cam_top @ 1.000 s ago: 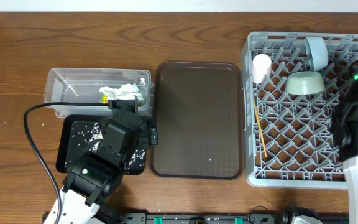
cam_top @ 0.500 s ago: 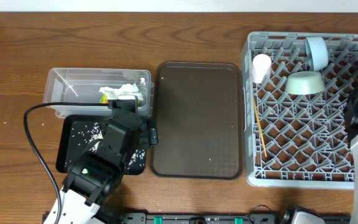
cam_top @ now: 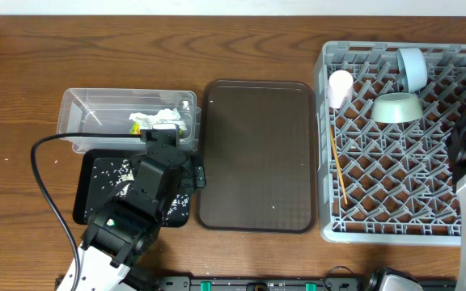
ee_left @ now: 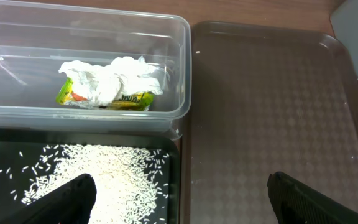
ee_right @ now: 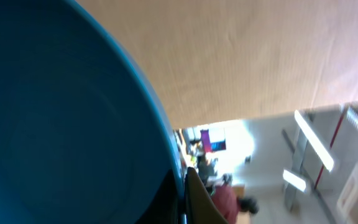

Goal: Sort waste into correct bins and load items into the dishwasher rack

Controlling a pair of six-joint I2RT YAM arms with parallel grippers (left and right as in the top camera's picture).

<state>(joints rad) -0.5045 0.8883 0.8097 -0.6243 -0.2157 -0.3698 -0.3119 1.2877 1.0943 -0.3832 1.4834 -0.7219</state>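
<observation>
left gripper [ee_left: 182, 190]: hovers spread wide over black tray [ee_left: 5, 155] holding rice grains [ee_left: 104, 177] | right gripper [ee_right: 185, 198]: clamps dark-blue plate [ee_right: 61, 124] at rim

Table: brown wooden table top [cam_top: 241, 48], grain plain to see, soft sheen.
Tub: clear plastic rectangular tub [ee_left: 179, 74], smooth and glossy, I'm catching glints on its walls.
Napkin: crumpled white paper napkin [ee_left: 114, 78], matt, creased.
Wrapper: small yellow-green snack wrapper [ee_left: 132, 99], shiny printed film.
Black tray: shallow black rectangular tray [ee_left: 5, 155], glossy plastic.
Grains: loose pale rice-like grains [ee_left: 104, 180], matt.
Serving tray: large brown serving tray [ee_left: 272, 112], plastic, finely textured, low sheen.
Rack: large square grey plastic rack [cam_top: 395, 202], matt.
Plate: large dark-blue plate [ee_right: 55, 124], smooth, I read a satin gloss.
Chopsticks: thin wooden chopsticks [cam_top: 338, 166], pale bare wood.
</observation>
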